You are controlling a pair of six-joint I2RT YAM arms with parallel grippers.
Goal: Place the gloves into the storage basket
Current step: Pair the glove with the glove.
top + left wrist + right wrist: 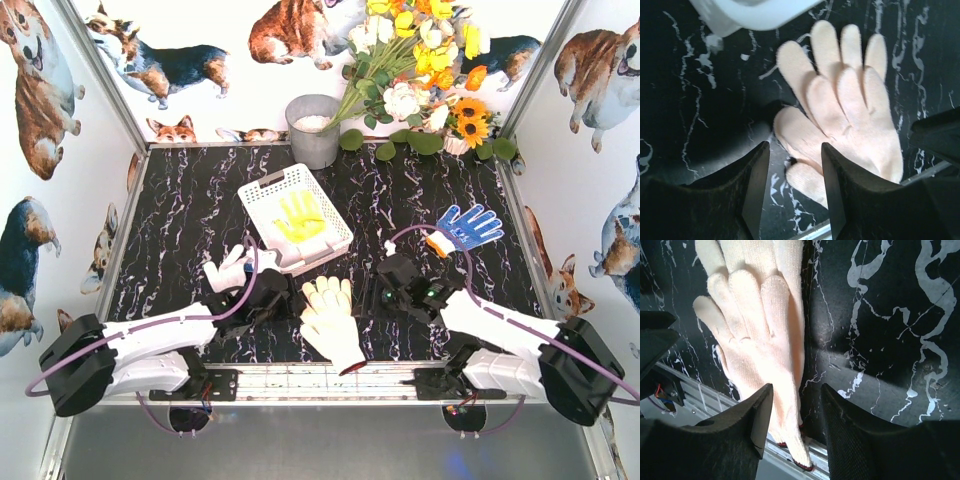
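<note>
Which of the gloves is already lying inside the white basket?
The yellow glove; it alone lies in the storage basket. The blue-dotted glove, the cream gloves and the white glove all lie on the table.

You are looking at cream gloves (330, 320) showing a fuzzy, matt knit cloth. The storage basket (268, 181) is showing smooth white plastic, while the table (190, 220) is gleaming like glossy black marble.
</note>
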